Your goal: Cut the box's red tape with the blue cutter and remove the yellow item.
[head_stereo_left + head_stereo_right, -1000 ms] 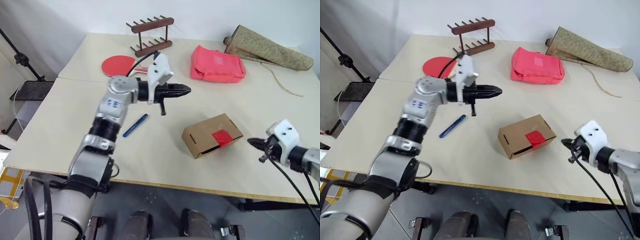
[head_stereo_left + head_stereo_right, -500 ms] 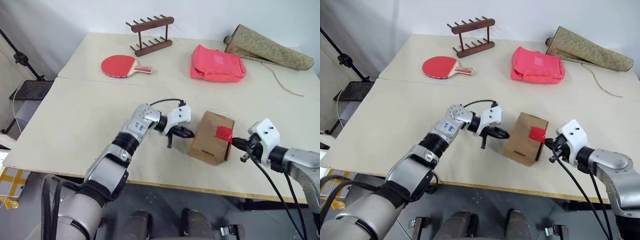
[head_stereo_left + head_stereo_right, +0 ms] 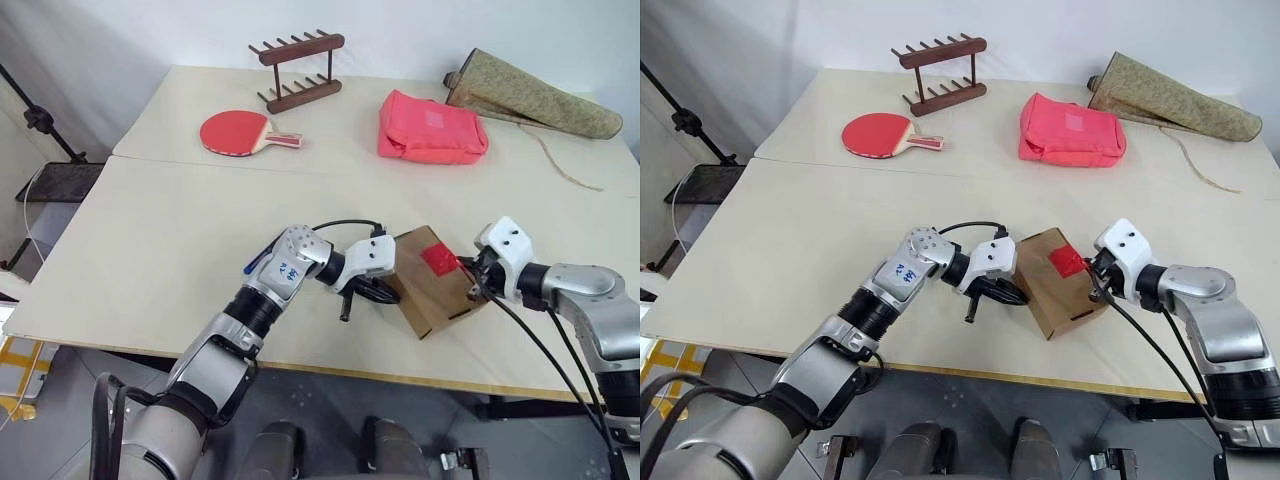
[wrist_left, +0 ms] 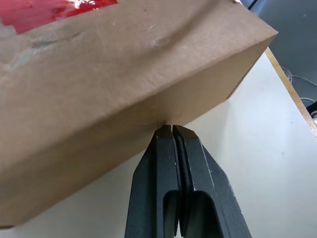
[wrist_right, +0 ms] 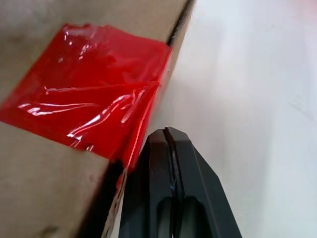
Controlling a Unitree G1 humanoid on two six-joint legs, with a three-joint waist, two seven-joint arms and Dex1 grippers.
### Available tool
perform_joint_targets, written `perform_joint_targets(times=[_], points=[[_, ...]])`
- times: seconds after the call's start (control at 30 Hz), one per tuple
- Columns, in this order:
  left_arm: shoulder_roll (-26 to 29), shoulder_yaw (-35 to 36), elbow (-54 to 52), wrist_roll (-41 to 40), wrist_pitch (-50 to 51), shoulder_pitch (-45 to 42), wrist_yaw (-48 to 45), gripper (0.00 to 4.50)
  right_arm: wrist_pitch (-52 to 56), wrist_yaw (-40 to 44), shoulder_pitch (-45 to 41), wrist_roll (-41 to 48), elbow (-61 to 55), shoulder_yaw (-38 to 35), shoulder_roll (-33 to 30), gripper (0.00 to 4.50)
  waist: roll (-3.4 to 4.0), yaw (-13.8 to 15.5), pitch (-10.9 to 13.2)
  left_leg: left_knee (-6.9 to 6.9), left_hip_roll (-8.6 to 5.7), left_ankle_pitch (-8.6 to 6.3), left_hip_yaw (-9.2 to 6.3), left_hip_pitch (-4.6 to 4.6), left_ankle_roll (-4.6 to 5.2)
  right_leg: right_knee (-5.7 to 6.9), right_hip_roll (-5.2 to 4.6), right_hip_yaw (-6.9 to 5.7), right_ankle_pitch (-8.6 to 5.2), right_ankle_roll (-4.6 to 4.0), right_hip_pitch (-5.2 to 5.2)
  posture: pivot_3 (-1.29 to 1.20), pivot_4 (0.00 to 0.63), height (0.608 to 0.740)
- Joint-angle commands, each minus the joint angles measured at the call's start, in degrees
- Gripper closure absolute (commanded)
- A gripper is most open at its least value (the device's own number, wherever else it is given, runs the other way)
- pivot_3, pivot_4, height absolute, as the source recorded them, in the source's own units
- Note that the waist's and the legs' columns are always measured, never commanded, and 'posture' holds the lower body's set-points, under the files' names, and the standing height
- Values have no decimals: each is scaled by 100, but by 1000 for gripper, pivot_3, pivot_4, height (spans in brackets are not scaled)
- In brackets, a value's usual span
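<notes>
The brown cardboard box lies skewed near the table's front edge, with the red tape on its top by the right edge. My left gripper is shut, and its tips press the box's left side. From the other side, my right gripper is shut too, with its tip at the tape's edge. Just a blue tip of the cutter pokes out behind my left forearm. The yellow item is out of view.
A red paddle and a wooden rack sit at the back left. A pink pouch and a rolled mat with a loose cord lie at the back right. The table's front edge runs just below the box.
My left gripper dropped from above the table to the box's left side. My right gripper moved in to the taped edge. The box has been turned and shifted between them.
</notes>
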Motion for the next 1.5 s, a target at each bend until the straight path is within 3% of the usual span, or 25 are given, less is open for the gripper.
perform_joint_targets(times=[0.03, 0.1, 0.2, 0.3, 0.4, 0.5, 0.57, 0.63, 0.7, 0.8, 0.97, 1.17, 1.27, 1.5], points=[[139, 153, -450, -159, 105, 23, 36, 4437, -326, 129, -113, -54, 222, -264, -225, 4500, 1, -15, 0, 0, 0, 0, 0, 0, 0, 0, 0, 0, 0, 0, 0, 0, 150, 740], [308, 373, -675, -381, 18, 9, -48, 4437, -335, 506, 5, 336, 252, -695, -389, 4500, 7, -24, 3, 0, 1, 0, -1, 0, 0, 0, 0, 0, 0, 0, 0, 0, 150, 740], [711, 933, -819, -790, -215, -149, -117, 3853, -951, 1003, 244, 610, 344, -1255, -606, 3934, 10, -36, 4, 0, 4, 0, -2, 0, -1, -2, 0, -2, 0, 0, 0, 0, 150, 740], [1356, 1744, -649, -1253, -52, -190, -60, 2953, -1262, 1732, 636, 1425, 23, -1988, -515, 2909, 9, -46, 5, 0, 9, 0, -4, 0, -3, -1, 4, -5, 0, 0, 1, 0, 150, 740], [2103, 2185, -759, -1487, -13, 196, -219, 2000, -1257, 1934, 1058, 1876, -624, -2270, -404, 1831, 14, -129, 2, -6, 16, -3, 4, 12, -9, 10, 7, -5, 0, -1, 1, 0, 150, 740], [3052, 3091, -1351, -1823, -2, 1286, -217, 1071, -733, 1585, 1346, 3105, -1561, -2564, 175, 840, 17, -215, 0, -19, 20, -5, 7, 38, -12, 20, 5, -4, 1, -1, 10, 0, 150, 740], [3461, 3624, -1831, -2034, -21, 1999, -109, 447, -771, 1576, 1594, 3140, -1962, -2446, 349, 93, 15, -236, 2, -31, 39, -12, 7, 56, -26, 29, 12, -5, 3, -11, 10, 0, 150, 740], [3727, 4035, -2346, -2160, 205, 2695, 71, 44, -1258, 1841, 1734, 2823, -2097, -2194, 463, 0, 8, -182, 6, -22, 42, -15, -7, 47, -31, 33, 13, -16, 2, -14, 8, 0, 150, 740], [3994, 4796, -2763, -2127, 332, 3846, 257, 44, -1776, 2051, 1680, 2602, -2110, -1842, 724, 0, 6, -177, 5, -19, 40, -18, -15, 46, -33, 27, 9, -16, 3, -17, 15, 0, 150, 740], [3960, 5877, -2819, -2224, 289, 4978, 701, 44, -2190, 2175, 1583, 2336, -1928, -1488, 916, 0, 16, -168, 9, -21, 40, -30, -11, 56, -27, 17, 5, 0, 4, -18, 23, 0, 150, 740], [3798, 6698, -3213, -2390, 273, 6170, 1052, 44, -2607, 2463, 1576, 2213, -1573, -1428, 860, 0, 16, -82, 9, -21, 42, -33, -14, 53, -28, 3, 2, 12, 0, -26, 24, 0, 150, 740], [3625, 6348, -4322, -2819, 1161, 6127, 1755, 44, -2753, 2478, 1533, 2151, -1314, -1520, 732, 0, 20, -35, 9, -21, 48, -63, -29, 52, -56, -18, -6, 23, 0, -38, 32, 0, 150, 740], [3226, 4812, -4761, -2685, 2093, 4971, 2678, 44, -2579, 2244, 1660, 2210, -1415, -1741, 591, 0, 53, 31, 6, -21, 47, -51, -30, 54, -37, -6, 6, 15, 0, -39, 33, 0, 150, 740], [2422, 3265, -4092, -1979, 2391, 3803, 3782, 44, -2313, 2018, 2025, 2301, -1875, -1780, 453, 0, 43, -103, 4, -21, 52, -43, 18, 61, -35, 36, 25, -5, 2, -35, 8, 0, 150, 740]])
